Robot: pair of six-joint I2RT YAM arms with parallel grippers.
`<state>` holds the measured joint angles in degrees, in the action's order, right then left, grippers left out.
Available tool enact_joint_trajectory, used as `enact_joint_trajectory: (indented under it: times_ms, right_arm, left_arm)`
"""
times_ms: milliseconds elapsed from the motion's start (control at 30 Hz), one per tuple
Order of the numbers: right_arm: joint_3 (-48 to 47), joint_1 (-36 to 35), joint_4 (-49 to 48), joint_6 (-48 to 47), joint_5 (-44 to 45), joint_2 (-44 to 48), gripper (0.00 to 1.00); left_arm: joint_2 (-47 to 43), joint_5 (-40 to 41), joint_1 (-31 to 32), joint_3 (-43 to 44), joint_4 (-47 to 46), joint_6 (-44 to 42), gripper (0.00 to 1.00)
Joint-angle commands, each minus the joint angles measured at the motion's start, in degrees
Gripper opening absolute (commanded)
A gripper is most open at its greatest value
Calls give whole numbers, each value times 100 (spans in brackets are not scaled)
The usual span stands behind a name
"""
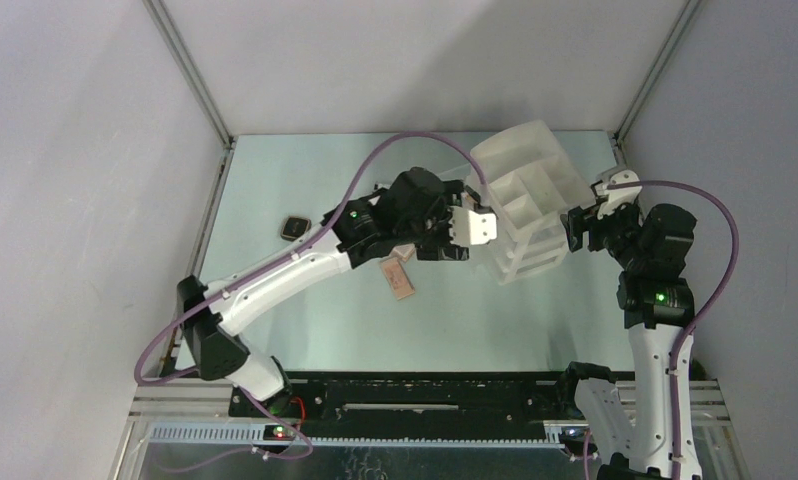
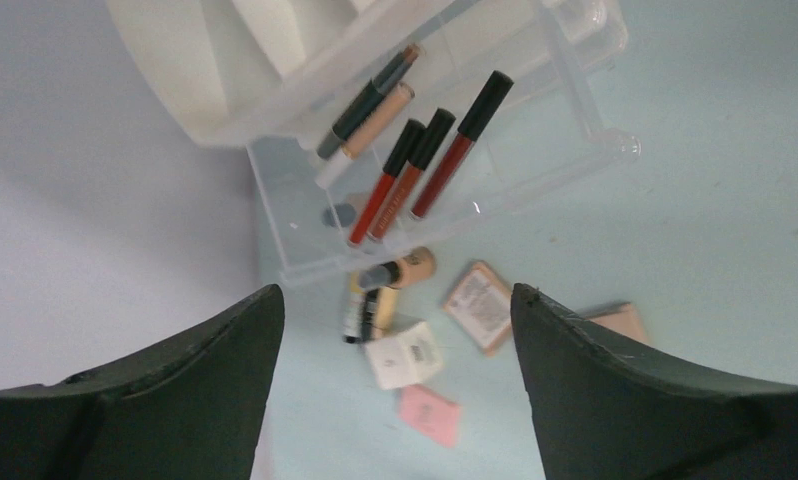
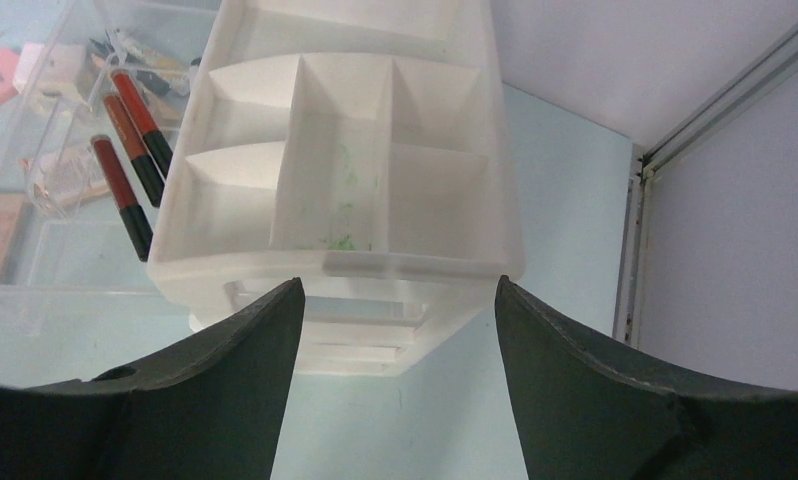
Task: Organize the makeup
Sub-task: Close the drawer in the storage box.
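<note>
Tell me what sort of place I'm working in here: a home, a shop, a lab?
Most likely a lab robot workcell, not a home: plain grey panel walls framed by aluminium corner posts, a bare pale-green tabletop, and a black base rail along its near edge.

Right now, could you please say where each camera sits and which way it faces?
Top external: overhead behind the robot, looking down on the table; the left arm, right arm and white organizer show.
Left wrist: looks down between its fingers at red tubes in the clear drawer.
Right wrist: looks between its fingers into the white organizer's compartments.
Shared: both wrist views catch the red tubes.
</note>
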<state>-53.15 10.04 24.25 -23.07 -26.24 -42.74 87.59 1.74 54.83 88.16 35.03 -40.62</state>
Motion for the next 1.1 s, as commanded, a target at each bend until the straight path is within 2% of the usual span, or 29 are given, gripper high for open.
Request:
enact_joint_trajectory:
  times_ms: [0,133,267,533,700,867,1067]
  right_arm:
    - [32,88,-460,581,133,125,79]
    - [32,94,-682,825,651,68,79]
    - [-166,96,-552,945,945,-223,77]
    - [-486,97,-410,1092,1024,-777,72]
    - [-577,94,-324,1086,1042,-977,66]
    - [-715,94,-255,1004,1044,-1270,63]
    - [-969,94,-188,777,921,-1682,60]
  left_arm:
    - [-401,-505,-441,-594,-986,1981,92]
    - [-437,-1077,-1003,-904,-1286,2929,93]
    - [-395,-1498,-1336,-1240,-1594,3337,90]
    - [-310,-1659,-1427,-1779,-2288,3350,87]
    - [-159,-1507,-1422,-1864,-2515,3364,87]
    - [-69,-1280,-1426,-1984,-2831,3354,88]
    - [-9,-1395,-1433,-2116,-3012,3341,88]
